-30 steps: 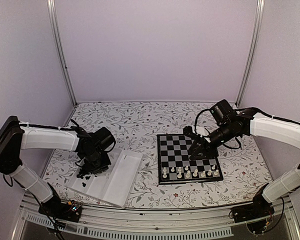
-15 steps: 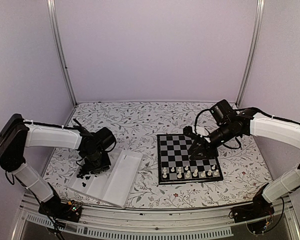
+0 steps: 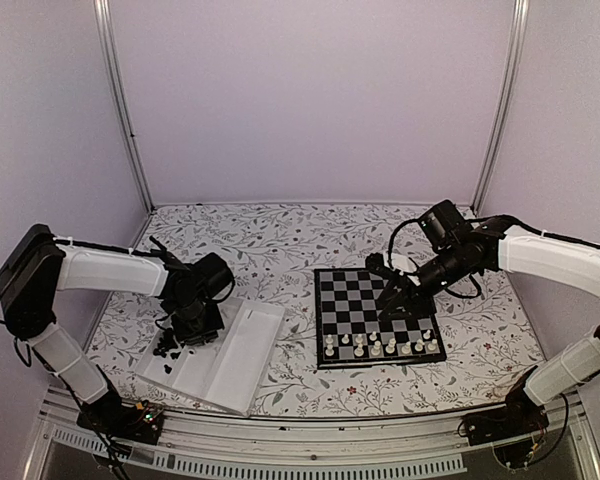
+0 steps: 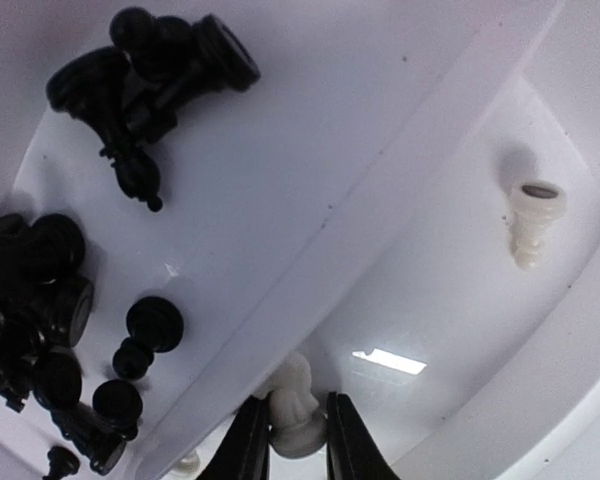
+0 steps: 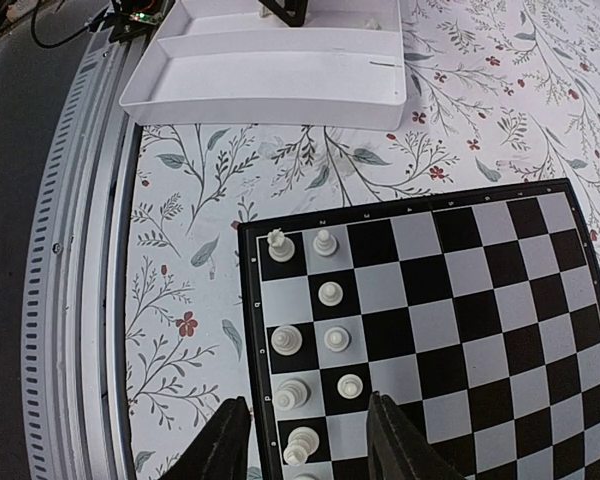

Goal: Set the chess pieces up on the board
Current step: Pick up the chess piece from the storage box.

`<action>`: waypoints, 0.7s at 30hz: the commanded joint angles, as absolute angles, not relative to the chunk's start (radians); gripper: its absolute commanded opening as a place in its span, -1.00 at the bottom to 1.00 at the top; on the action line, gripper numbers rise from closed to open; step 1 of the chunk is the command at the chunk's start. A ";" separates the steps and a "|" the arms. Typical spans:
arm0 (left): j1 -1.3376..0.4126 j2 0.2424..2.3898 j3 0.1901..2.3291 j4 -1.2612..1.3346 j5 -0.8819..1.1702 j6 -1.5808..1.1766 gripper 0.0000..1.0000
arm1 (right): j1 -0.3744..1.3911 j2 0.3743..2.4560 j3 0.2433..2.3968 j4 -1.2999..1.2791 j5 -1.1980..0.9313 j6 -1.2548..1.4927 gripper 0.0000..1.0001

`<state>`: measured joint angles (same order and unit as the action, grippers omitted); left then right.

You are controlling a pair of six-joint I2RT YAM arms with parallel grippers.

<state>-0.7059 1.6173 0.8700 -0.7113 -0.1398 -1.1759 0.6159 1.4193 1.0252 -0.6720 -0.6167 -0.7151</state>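
We see a table (image 3: 280,240) covered with a floral cloth. On its right half lies the board (image 3: 355,300), flat and square to the near edge. On the left half sits a white compartment tray (image 3: 242,350), set at an angle, well apart from the board.

The left arm (image 3: 110,272) reaches over the tray's left end and the right arm (image 3: 550,255) over the board's right side.

The right gripper (image 5: 305,445) hovers above the board (image 5: 460,300) near its edge. Its jaws are partly spread and close on nothing. One small white piece on the board shows in the gap below them, far narrower than the gap.

The left gripper (image 4: 297,445) is down inside the tray (image 4: 400,170), its jaws narrow and pinched on a cream-white piece (image 4: 296,405) just beside a raised divider. We cannot tell which figure it is.

The white chess pieces on the board (image 5: 330,292) stand upright in the two rows nearest the arms, and not every square there is filled.

The black chess pieces (image 4: 40,330) lie jumbled on the other side of the divider, in one heap at the tray's end and a smaller cluster (image 4: 150,70) further along.

A lone white piece (image 4: 533,222) lies on its side on the tray floor, well apart from the held one.
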 commanded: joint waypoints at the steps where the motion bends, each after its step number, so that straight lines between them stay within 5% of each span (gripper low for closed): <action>1: -0.695 1.573 0.847 -0.720 -0.119 -1.145 -0.69 | 0.617 1.430 1.030 -0.666 -0.636 -0.718 -0.16; 8: -0.704 1.520 0.853 -0.725 -0.158 -0.935 -1.00 | 0.617 1.433 1.046 -0.673 -0.644 -0.714 -0.17; 12: -0.728 1.486 0.866 -0.691 -0.223 -0.745 -1.00 | 0.617 1.434 1.075 -0.682 -0.646 -0.710 -0.17; 21: -0.880 1.156 0.674 -0.144 -0.124 -0.267 -1.00 | 0.617 1.492 1.212 -0.683 -0.723 -0.641 -0.17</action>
